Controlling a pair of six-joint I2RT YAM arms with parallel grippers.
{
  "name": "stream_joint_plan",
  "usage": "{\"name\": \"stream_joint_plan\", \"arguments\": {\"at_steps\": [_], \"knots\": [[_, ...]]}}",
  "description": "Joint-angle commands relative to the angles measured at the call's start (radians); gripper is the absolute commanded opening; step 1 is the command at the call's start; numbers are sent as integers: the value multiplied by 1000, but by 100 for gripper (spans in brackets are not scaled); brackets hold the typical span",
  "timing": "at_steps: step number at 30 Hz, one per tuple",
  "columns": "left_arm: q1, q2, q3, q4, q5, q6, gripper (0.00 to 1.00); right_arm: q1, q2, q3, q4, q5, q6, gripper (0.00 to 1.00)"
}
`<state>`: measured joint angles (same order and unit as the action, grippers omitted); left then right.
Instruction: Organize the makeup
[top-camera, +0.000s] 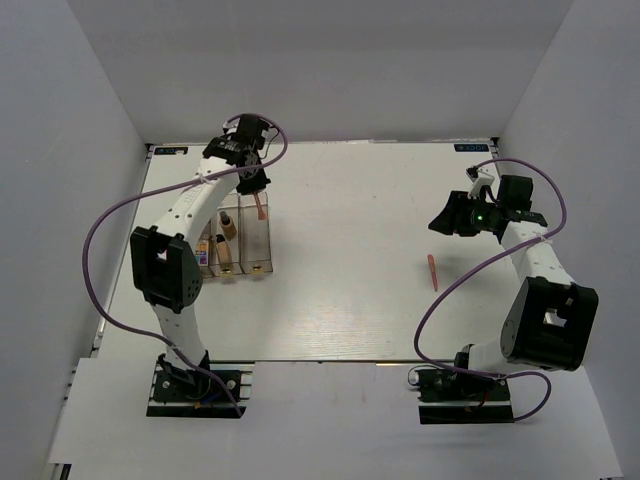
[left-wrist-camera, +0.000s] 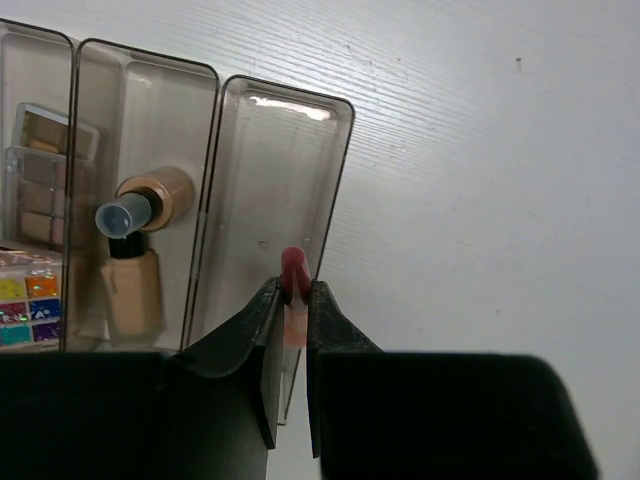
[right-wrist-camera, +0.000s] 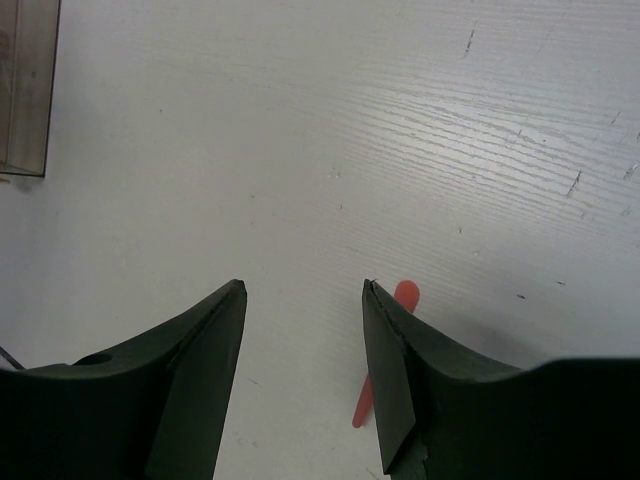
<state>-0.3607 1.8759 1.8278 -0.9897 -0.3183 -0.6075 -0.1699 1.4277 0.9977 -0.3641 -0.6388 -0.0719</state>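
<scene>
Top external view: a thin pink-red pencil (top-camera: 260, 208) is being held by the left gripper (top-camera: 254, 190) above the box (top-camera: 268, 262), on the left part of the table (top-camera: 350, 300). A second pencil (top-camera: 432, 271) is lying flat near the right gripper (top-camera: 447, 217), apart from it.

Left wrist view: the pencil (left-wrist-camera: 293, 268) is being pinched by the left gripper (left-wrist-camera: 292, 305), with its rounded red end hanging close to the right wall of the bare end compartment of the box (left-wrist-camera: 340, 180). It is probably being lowered for release. It should be moved a little toward the compartment's middle first, so that it is not falling outside. Beige bottles (left-wrist-camera: 135, 290) are lying in the middle compartment and palettes (left-wrist-camera: 40, 150) in the far one.

Right wrist view: the right gripper (right-wrist-camera: 303, 290) is being kept spread above the table, holding nothing. The second pencil (right-wrist-camera: 400, 295) is being half hidden by one finger.
</scene>
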Motion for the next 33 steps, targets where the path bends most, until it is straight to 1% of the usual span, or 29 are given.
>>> {"name": "stream_joint_plan", "arguments": {"at_steps": [1,7,10,11,13,14,15,17,18,22,25,26,27,28,29,30,31,32,33], "knots": [[23,5,2,-9,-2,94,0,-3,-10,5,-1,-18,-20,56],[34,74,2,-69,9,120,0,-2,-7,7,-7,-16,-20,57],[34,104,-22,-78,7,124,9,0,0,5,-12,-15,-26,61],[34,111,-28,-76,5,126,20,1,0,7,-15,-15,-35,62],[34,121,-36,-76,16,124,29,1,8,13,-22,-16,-48,65],[34,132,-36,-73,19,124,36,1,11,16,-32,-16,-58,65],[34,134,-35,-72,24,124,41,3,13,18,-36,-12,-62,65],[34,146,-29,-73,22,123,46,3,19,24,-50,-2,-69,66],[34,149,-24,-75,25,123,50,3,20,27,-58,4,-83,67],[34,147,-4,-81,24,123,55,13,49,45,-108,45,-120,68],[34,123,13,-76,38,126,55,26,88,65,-160,131,-146,68],[34,112,17,-67,50,135,55,27,100,76,-205,184,-158,68],[23,76,13,-54,62,143,56,29,115,84,-220,214,-166,69],[23,51,4,-9,99,161,59,35,135,87,-229,243,-183,69],[13,22,-43,28,135,175,61,40,143,87,-239,293,-193,69],[12,-48,-76,63,180,181,64,43,151,85,-248,313,-200,69],[12,-87,-114,145,265,184,75,50,151,79,-248,329,-218,69],[12,-127,-193,192,303,187,78,56,152,72,-246,353,-221,68],[12,-162,-232,229,355,186,80,70,158,68,-248,364,-227,67]]}}
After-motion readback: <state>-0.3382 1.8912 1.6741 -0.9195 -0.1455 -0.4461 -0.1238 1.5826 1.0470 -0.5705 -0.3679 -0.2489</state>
